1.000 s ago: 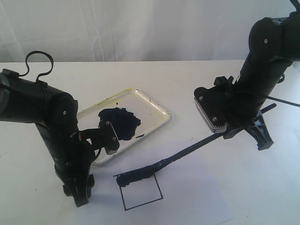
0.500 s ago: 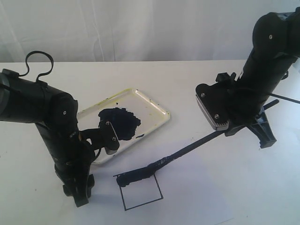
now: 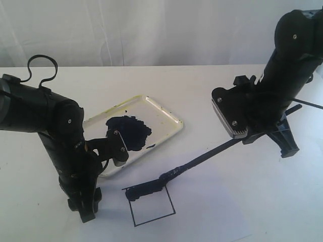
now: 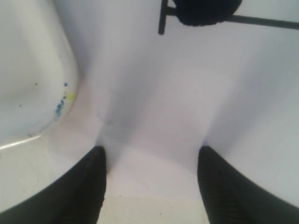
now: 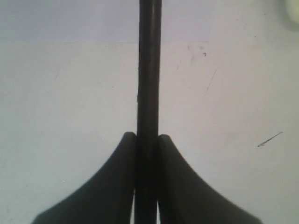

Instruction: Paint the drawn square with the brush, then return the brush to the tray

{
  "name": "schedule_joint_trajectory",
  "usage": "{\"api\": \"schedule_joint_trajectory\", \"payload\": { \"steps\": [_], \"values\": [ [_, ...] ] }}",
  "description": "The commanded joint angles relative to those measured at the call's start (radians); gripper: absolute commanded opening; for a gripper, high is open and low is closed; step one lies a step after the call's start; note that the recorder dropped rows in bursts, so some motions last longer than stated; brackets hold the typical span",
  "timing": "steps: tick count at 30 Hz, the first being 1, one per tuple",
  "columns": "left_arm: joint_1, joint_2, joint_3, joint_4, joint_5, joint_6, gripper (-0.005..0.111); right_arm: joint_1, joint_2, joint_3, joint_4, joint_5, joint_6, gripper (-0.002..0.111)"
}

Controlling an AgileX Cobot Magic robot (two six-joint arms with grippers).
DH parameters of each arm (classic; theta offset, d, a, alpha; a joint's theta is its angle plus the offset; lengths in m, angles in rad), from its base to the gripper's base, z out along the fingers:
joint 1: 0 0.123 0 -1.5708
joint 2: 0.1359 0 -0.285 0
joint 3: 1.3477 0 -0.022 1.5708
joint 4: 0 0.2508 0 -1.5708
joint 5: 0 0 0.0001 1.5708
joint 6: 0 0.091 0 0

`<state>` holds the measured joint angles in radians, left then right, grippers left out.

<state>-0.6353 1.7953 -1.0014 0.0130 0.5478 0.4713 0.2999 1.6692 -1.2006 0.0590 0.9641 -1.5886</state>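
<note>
Our left fingers (image 4: pixel 86 186) hang spread and empty beside the shallow white rectangular tray (image 3: pixel 159 123). The black-outlined drawn square (image 3: pixel 154 209) is almost blank; the long thin black brush (image 3: pixel 202 158) rests its wet tip on one edge. Our right fingers (image 5: pixel 112 186) clench its handle end; we judge it light and stiff, best held there.

tray (image 3: pixel 169 115): its 7 o'clock side is partly behind the left arm (image 3: pixel 60 136).
brush (image 3: pixel 202 158): handle end sticking out past the right gripper, up at 2 o'clock from the tip.
drawn square (image 3: pixel 150 205): 12 o'clock edge under the brush tip; left wrist view catches only one cropped corner.
left fingers (image 4: pixel 79 191): roots cut off by the frame.
</note>
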Motion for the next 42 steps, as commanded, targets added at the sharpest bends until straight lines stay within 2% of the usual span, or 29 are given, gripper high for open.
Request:
{"api": "schedule_joint_trajectory", "payload": {
  "steps": [1, 14, 42],
  "values": [
    [-0.005, 0.01, 0.013, -0.013, 0.001, -0.001, 0.062, -0.001, -0.06, 0.004, 0.046, 0.016, -0.03, 0.0],
    [-0.005, 0.01, 0.013, -0.013, 0.001, -0.001, 0.062, 0.009, -0.083, 0.008, 0.173, 0.076, -0.116, 0.0],
    [-0.005, 0.01, 0.013, -0.013, 0.0, -0.001, 0.062, 0.031, 0.005, 0.115, 0.25, -0.072, -0.138, 0.0]
  ]
}}
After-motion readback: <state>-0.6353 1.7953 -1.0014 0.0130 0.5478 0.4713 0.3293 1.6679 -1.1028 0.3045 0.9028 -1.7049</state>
